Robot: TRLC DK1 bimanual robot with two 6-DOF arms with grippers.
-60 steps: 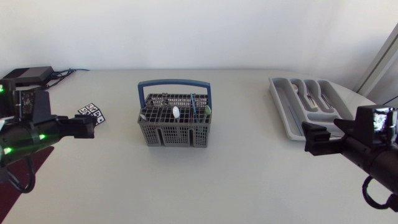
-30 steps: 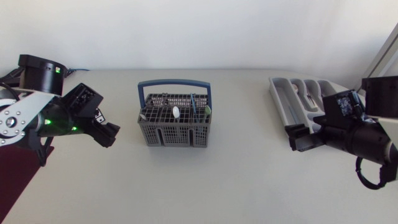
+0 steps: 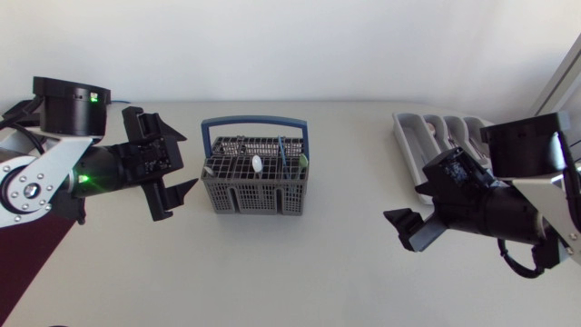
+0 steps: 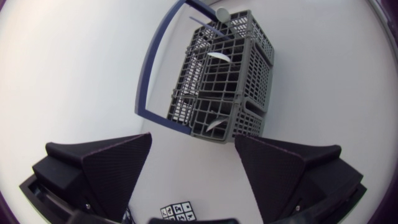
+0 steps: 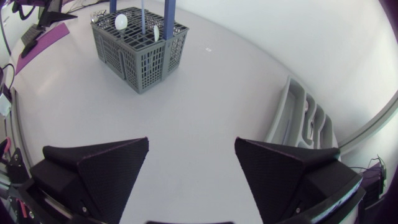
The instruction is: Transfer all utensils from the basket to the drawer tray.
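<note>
A grey wire basket [image 3: 252, 186] with a blue handle [image 3: 254, 121] stands at the table's middle. Inside it are a white spoon [image 3: 257, 164], a blue-handled utensil [image 3: 283, 154] and a green-tipped one [image 3: 303, 161]. My left gripper [image 3: 180, 164] hangs open just left of the basket, apart from it. In the left wrist view the basket [image 4: 224, 81] lies ahead of the open left gripper [image 4: 193, 165]. The grey drawer tray [image 3: 413, 154] sits at the far right. My right gripper [image 3: 410, 229] is open in front of the tray, over bare table. The right wrist view shows the basket [image 5: 140, 46] far ahead and the tray [image 5: 292, 121] to one side.
A small card with black squares [image 4: 177, 211] lies under the left gripper. The left arm's dark joint hangs above the table's far left. Bare table spans between the basket and the tray.
Both arms have swung in from the sides toward the middle. The left gripper came up beside the basket; the right gripper moved left and forward, past the tray's front.
</note>
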